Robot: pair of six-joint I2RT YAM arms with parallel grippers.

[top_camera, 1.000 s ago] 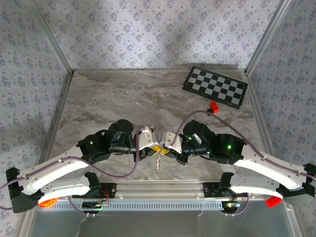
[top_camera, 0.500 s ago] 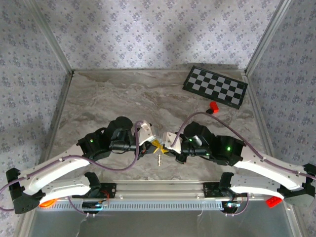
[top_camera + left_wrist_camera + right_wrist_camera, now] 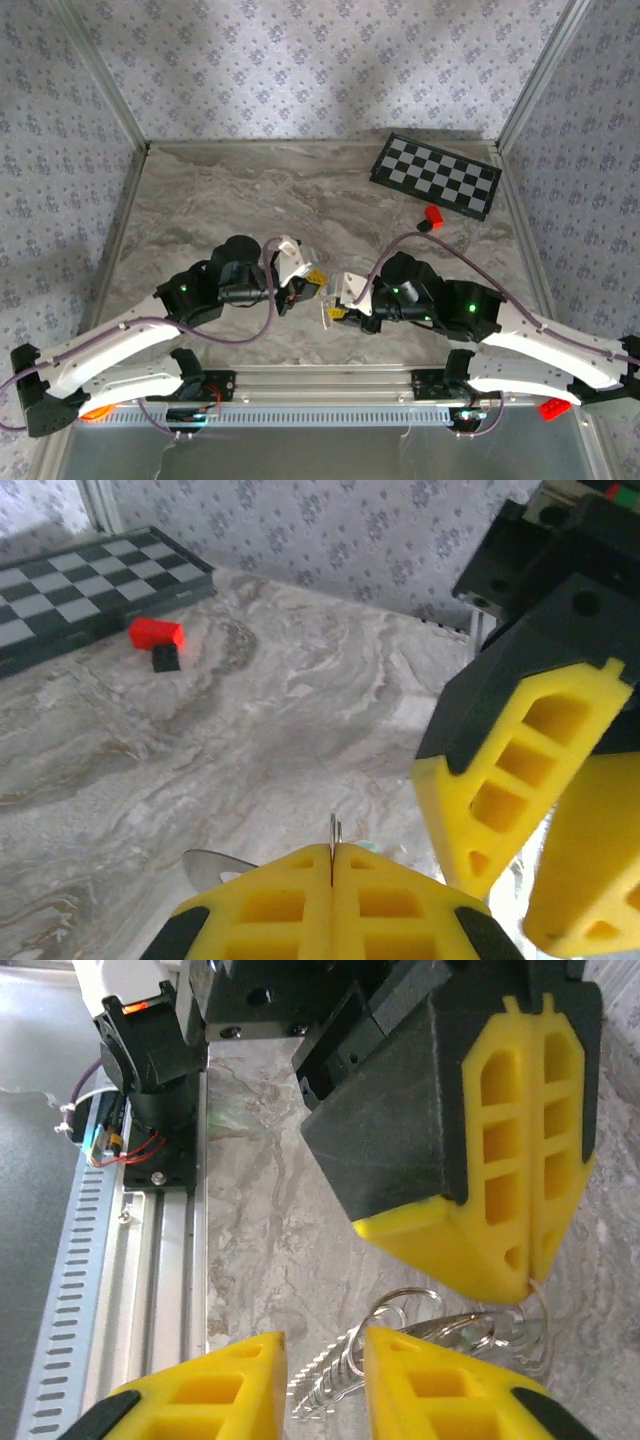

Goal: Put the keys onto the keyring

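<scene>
**Desk:** What does the overhead view give us?

**Photographer:** Both arms reach in over the near edge of the marble desk, around its middle. The left gripper and right gripper sit tip to tip, just beside each other. The keyring is a small silvery glint between them. A checkerboard lies in the far right corner, and a red block sits just off its near side.

**Desk:** And the left wrist camera?

**Photographer:** The left gripper's yellow fingers are pressed flat together. A thin edge of the keyring's wire loop stands up out of the seam. The right gripper's two yellow fingers sit close by at the right, with a gap between them.

**Desk:** And the right wrist?

**Photographer:** Its own fingers stand apart, with the keyring's chain bunched in the gap. I cannot tell whether either pad touches it. Above them, the left gripper's closed tips pinch one wire loop, and more loops lie just below.
</scene>
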